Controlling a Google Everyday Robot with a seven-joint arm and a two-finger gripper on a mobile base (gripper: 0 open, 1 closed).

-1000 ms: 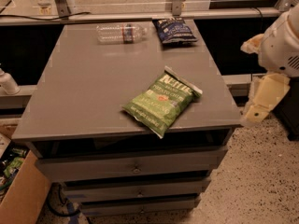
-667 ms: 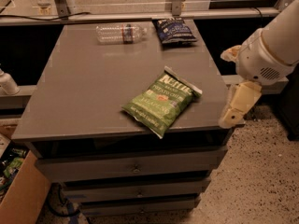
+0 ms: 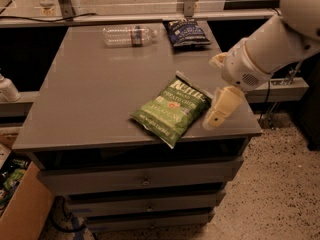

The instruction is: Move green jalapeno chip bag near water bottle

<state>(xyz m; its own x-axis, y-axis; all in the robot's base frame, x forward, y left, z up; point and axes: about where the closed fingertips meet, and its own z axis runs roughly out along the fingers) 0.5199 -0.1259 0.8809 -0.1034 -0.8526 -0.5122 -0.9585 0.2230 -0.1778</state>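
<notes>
Gripper point(image 3: 214, 90) is at the right side of the tabletop point(image 3: 95, 94), near-right area, just right of the green jalapeno chip bag point(image 3: 172, 109). It is spread wide with nothing in it: the lower cream finger point(image 3: 222, 108) points down-left, with its tip over the tabletop right beside the bag's right corner. The upper finger is mostly foreshortened against the wrist. Can't tell whether the lower finger touches the bag or the surface.

The white arm point(image 3: 272, 46) enters from the upper right, angled down toward the tabletop.

The green jalapeno chip bag lies flat and rotated diagonally, in the near half of the tabletop, a bit right of centre. Its white-edged top points far-right, and its near corner pokes just past the front edge.

The water bottle point(image 3: 129, 35) lies on its side at the far edge, left of centre, with its cap end to the right. It is well apart from the green bag, with open tabletop between them.

The dark blue chip bag point(image 3: 187, 33) is flat at the far edge, just right of the bottle's cap end, with a small gap between them.

Below the tabletop is a stack of grey drawers point(image 3: 145, 181), all closed. A cardboard box point(image 3: 25, 211) sits on the floor at near left. The speckled floor point(image 3: 285, 184) shows on the right. A metal rail point(image 3: 100, 18) runs along behind the far edge.
</notes>
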